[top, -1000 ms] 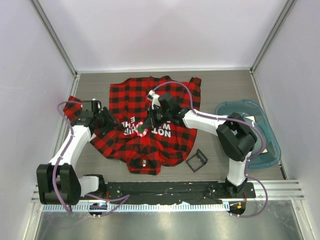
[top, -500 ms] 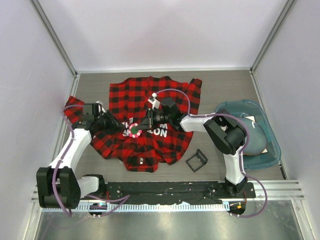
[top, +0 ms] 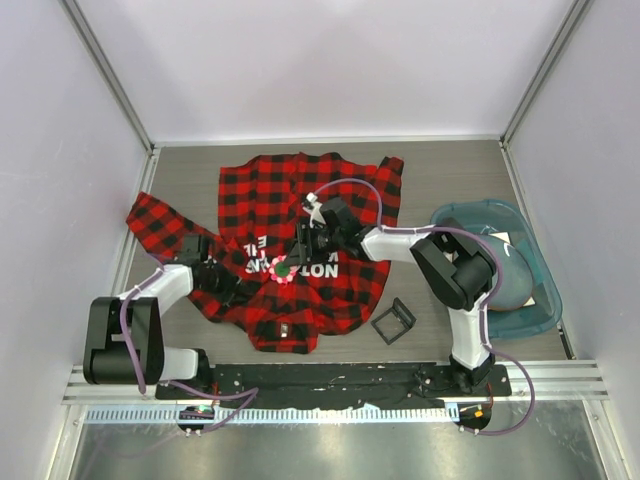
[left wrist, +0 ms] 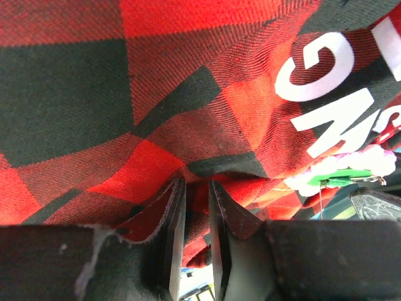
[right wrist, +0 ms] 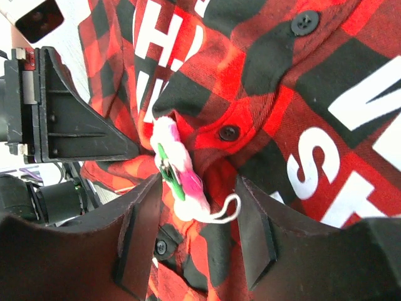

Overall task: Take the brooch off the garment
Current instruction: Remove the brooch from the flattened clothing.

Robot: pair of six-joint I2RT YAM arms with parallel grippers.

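Observation:
The garment (top: 300, 200), a red-and-black check shirt with white lettering, lies spread on the table. The brooch (top: 283, 270), pink and white with a green back, sits on the lettered patch. My left gripper (top: 228, 283) is slightly open just over the garment (left wrist: 156, 113), with no fold pinched between its fingers (left wrist: 195, 188) yet; the brooch (left wrist: 344, 168) shows off to its right. My right gripper (top: 300, 257) hovers over the brooch with its jaws open. In the right wrist view the brooch (right wrist: 180, 170) lies between the spread fingers (right wrist: 199, 188), touching neither, with a white thread loop trailing from it.
A teal bin (top: 478, 205) stands at the right edge of the table. A black square frame (top: 394, 320) lies near the shirt's lower right hem. Side walls close in on both sides.
My right gripper's jaws have opened around the brooch. My left gripper has narrowed and come down to the fabric, and the shirt's left sleeve now lies stretched out.

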